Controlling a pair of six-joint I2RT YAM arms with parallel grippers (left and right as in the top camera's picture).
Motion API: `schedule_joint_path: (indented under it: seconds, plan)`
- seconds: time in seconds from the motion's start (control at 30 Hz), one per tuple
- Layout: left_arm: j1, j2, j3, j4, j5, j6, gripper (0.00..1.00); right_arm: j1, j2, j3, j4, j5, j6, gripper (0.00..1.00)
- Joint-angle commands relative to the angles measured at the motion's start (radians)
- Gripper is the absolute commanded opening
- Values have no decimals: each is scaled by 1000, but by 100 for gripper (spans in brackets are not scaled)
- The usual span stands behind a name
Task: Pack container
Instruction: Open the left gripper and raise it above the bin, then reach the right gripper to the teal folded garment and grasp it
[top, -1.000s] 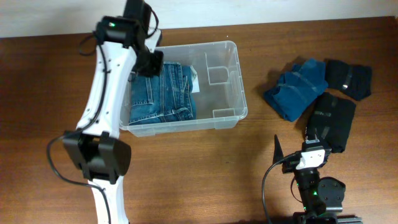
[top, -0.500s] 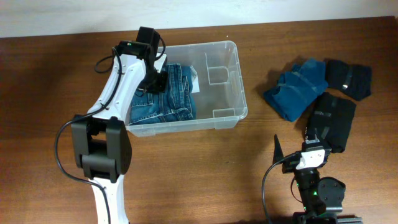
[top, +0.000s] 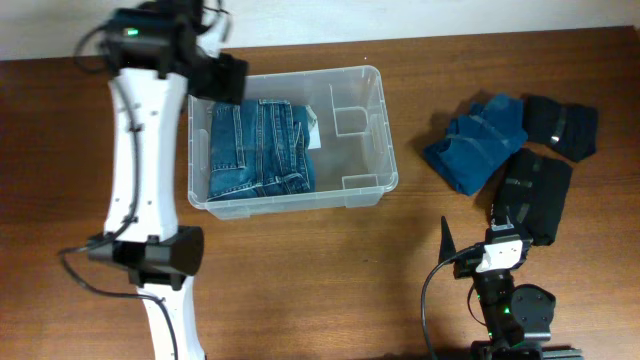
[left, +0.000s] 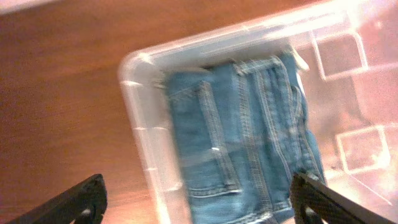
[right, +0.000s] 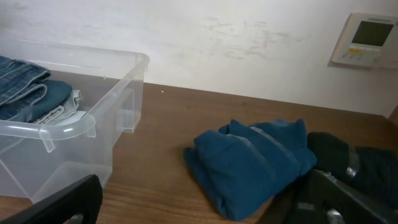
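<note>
Overhead: left gripper (top: 218, 78) is pulling back to upper left, clear of the container (top: 355, 150) at centre; jeans (top: 260, 150) are lying inside, first item likely packed; left wrist: its jaws are standing wide apart, empty; right wrist: right gripper (right: 199, 208) is idling open, empty; blue garment (right: 249, 162) is waiting.

You've got one container (top: 350, 155): clear plastic tub, rectangular, rounded corners, rolled rim, no lid on. It sits flat and upright in the upper middle of the overhead frame, slightly left of centre, with its long side running left-right. The left two-thirds holds folded blue jeans (top: 260, 150) lying flat on the base. The right third is bare. There you can see two moulded box-shaped notches (top: 348, 120) against the right wall, one upper, one lower. A white label (top: 313, 127) shows at the jeans' upper right edge.
</note>
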Motion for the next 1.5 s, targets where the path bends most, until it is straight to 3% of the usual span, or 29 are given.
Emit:
schedule_joint_path:
  seconds: [0.0,0.07,0.17,0.53,0.77,0.93,1.27,1.4,1.47]
  plan:
    - [91,-6,93,-23,19,5,99,6,-6,-7,-3,8,11,98]
    - [132,-6,107,-21,49,5,99,6,-6,-7,-3,15,5,98]
    - [171,-5,106,-22,85,5,99,4,-6,-7,-1,159,-133,98]
    - [195,-5,106,2,88,5,99,4,-5,-8,7,117,-123,98]
    - [195,-5,106,0,88,5,99,4,24,84,12,89,122,98]
    - [195,-5,106,1,88,5,99,4,276,348,-97,69,143,98]
    - [195,-5,106,19,88,5,99,4,1155,1127,-613,58,136,98]
    - [195,-5,106,16,89,5,99,3,1335,1212,-620,49,149,98]
    - [195,-5,106,15,88,5,99,-18,1408,1231,-611,52,290,99]
